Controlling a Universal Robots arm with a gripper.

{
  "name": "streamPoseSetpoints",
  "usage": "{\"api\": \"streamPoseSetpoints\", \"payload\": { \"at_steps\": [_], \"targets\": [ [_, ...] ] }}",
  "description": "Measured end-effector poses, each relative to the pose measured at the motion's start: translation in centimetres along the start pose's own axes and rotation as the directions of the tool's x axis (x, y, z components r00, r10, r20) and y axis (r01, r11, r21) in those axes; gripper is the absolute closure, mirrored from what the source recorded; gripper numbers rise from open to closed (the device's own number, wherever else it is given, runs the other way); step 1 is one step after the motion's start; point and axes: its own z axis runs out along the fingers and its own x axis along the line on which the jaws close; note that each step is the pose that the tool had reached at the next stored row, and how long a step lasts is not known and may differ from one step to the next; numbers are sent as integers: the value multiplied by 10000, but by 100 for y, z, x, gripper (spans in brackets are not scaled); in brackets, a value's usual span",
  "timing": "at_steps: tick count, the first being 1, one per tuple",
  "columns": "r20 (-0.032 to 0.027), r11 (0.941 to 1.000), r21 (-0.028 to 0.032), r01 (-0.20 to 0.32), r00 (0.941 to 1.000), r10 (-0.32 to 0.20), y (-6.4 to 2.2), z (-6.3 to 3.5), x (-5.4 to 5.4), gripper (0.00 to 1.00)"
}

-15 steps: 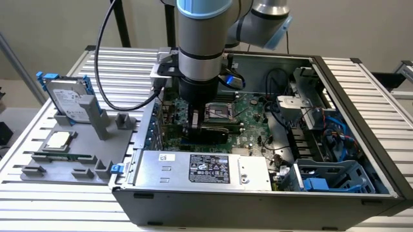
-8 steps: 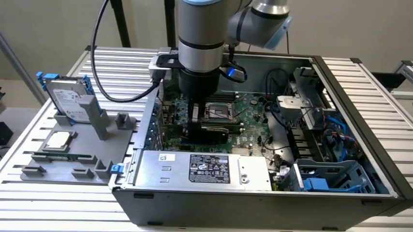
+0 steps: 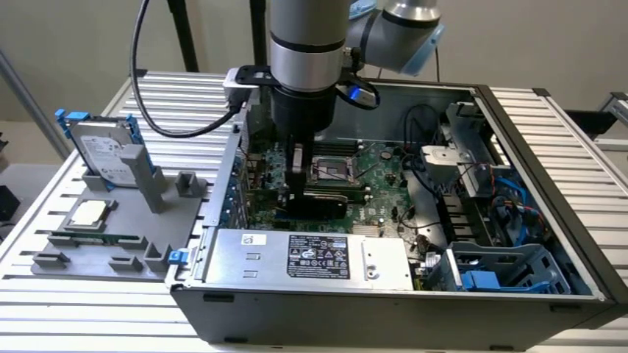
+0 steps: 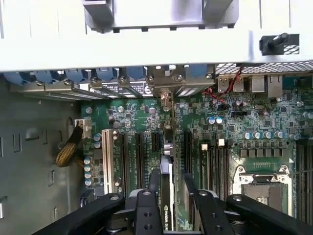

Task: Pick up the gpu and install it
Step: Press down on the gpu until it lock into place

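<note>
Inside the open computer case [image 3: 510,132], my gripper [image 3: 298,180] reaches down over the green motherboard [image 3: 378,165]. It is shut on the gpu [image 3: 324,204], a thin dark-faced card standing on edge just above the board. In the wrist view the gpu [image 4: 167,161] shows edge-on between my black fingers [image 4: 154,181]. It runs along an expansion slot [image 4: 188,147] toward the metal bracket [image 4: 164,93] at the case's rear wall. I cannot tell whether its lower edge sits in a slot.
A grey fixture [image 3: 128,257] at the exterior view's left holds a silver hard drive [image 3: 103,151] with blue rails, a processor chip [image 3: 88,213] and a memory stick [image 3: 93,239]. The power supply [image 3: 304,257], blue drive cage [image 3: 501,268] and cables [image 3: 432,184] crowd the case.
</note>
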Motion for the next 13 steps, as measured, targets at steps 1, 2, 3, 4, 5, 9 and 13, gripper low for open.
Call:
{"api": "streamPoseSetpoints", "payload": {
  "at_steps": [1,2,3,4,5,9,13],
  "targets": [
    [-1,10000,0,0,10000,0,0,-13,0,100],
    [0,10000,0,0,10000,0,1,-22,0,100],
    [1,10000,0,-1,10000,1,1,-25,0,100],
    [3,10000,1,0,10000,0,1,-25,0,100],
    [3,10000,2,0,10000,0,1,-25,0,100],
    [5,10000,0,0,10000,0,1,-27,1,100],
    [5,10000,0,0,10000,0,1,-27,1,100]
  ]
}}
